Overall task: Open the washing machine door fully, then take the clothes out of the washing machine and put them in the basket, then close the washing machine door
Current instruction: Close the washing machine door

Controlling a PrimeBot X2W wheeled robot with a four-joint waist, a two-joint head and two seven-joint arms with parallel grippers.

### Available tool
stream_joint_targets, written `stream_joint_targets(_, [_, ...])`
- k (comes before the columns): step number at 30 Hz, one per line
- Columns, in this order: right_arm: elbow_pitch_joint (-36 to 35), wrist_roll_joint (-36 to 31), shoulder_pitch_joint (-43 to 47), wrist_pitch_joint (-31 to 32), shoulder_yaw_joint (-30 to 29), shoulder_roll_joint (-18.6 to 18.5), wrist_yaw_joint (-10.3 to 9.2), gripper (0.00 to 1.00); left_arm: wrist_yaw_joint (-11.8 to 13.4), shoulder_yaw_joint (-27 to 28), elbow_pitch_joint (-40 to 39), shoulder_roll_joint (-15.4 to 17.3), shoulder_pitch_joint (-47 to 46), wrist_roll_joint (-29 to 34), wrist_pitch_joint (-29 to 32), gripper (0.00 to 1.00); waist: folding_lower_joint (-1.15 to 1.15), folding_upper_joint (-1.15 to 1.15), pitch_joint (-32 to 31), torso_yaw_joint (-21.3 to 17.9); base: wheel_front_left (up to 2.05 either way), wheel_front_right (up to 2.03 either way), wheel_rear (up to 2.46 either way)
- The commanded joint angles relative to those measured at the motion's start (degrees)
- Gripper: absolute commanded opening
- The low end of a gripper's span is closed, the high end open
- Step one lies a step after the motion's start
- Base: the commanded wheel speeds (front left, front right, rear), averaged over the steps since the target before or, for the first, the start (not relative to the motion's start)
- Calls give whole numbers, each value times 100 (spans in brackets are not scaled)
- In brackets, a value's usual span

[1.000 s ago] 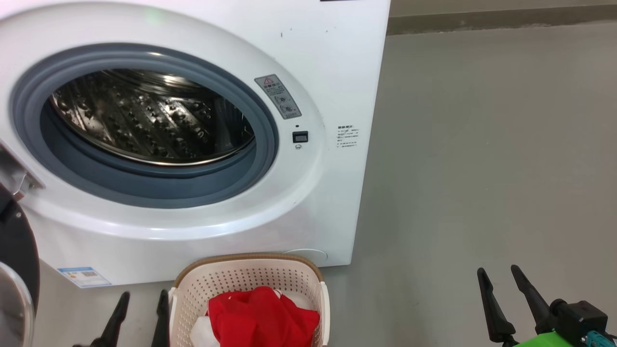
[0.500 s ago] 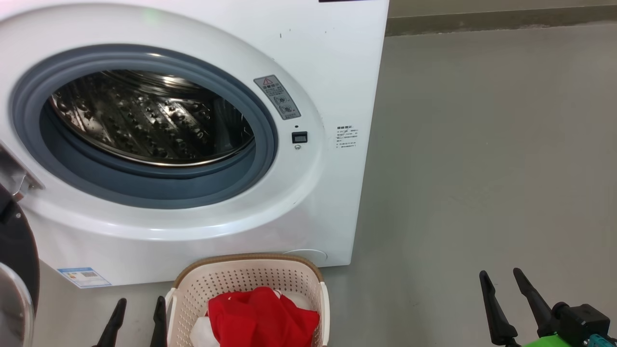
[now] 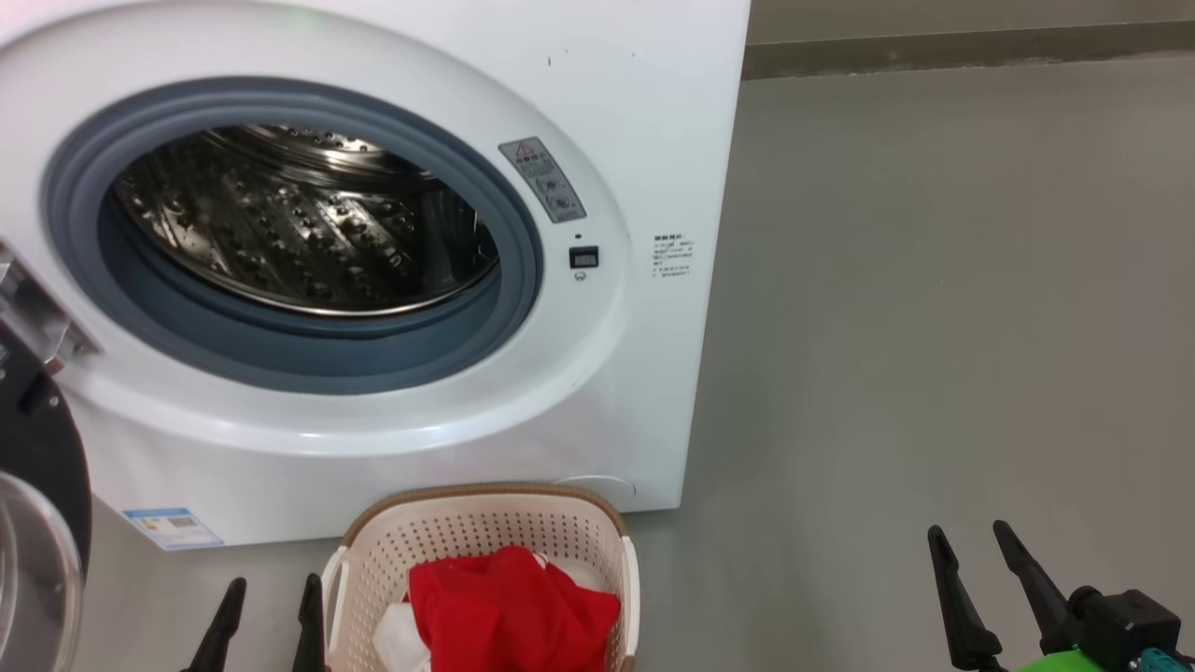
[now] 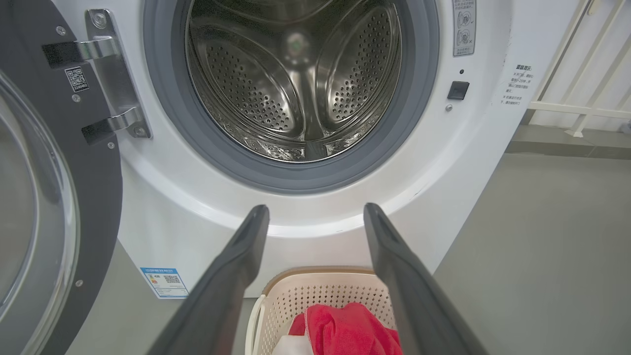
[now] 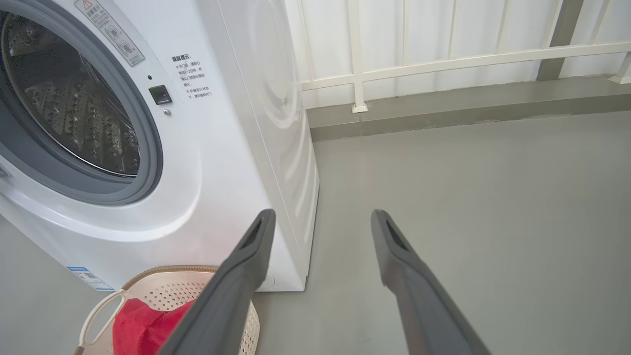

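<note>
- The washing machine door (image 3: 42, 467) stands swung wide at the hinge side of the washing machine (image 3: 653, 93), so the opening step looks done.
- The drum (image 4: 296, 88) shows bare perforated steel with no fabric in it. The red and white clothes (image 3: 509, 607) lie in the basket (image 3: 485, 495), which sits on the floor against the foot of the washing machine, under its opening. Unloading looks finished, as far as I can see.
- Closing the door seems to be all that is left.
- The left gripper (image 3: 274, 581) hangs low before the washing machine, between basket and door, fingers apart and holding nothing.
- The right gripper (image 3: 967, 528) hangs off the washing machine's latch-side corner over bare floor (image 3: 934, 280), fingers also apart and empty.
- The frame edges cut off most of the door.
- The gasket (image 3: 280, 350) hides the drum's front floor in the head view.
- The bunched cloth hides the garment count, and the printed labels are too small to read.
</note>
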Motion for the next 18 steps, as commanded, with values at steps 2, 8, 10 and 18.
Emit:
stream_joint_targets(2, [-112, 47, 24, -37, 135, -101, 37, 100, -31, 192, -128, 30, -55, 80, -29, 100, 0, 0, -19, 6, -153, 153, 0])
stream_joint_targets(8, [-117, 45, 55, -37, 152, -95, 37, 100, -31, 201, -144, 29, -19, 73, -29, 100, 0, 0, -41, 13, -154, 154, 0])
stream_joint_targets(10, [-122, 44, 58, -37, 157, -92, 37, 100, -31, 209, -150, 28, -14, 70, -29, 100, 0, 0, -38, 13, -156, 156, 0])
stream_joint_targets(18, [-131, 43, 60, -37, 152, -68, 37, 100, -31, 208, -171, 27, -27, 40, -29, 100, 0, 0, -18, 9, -121, 121, 0])
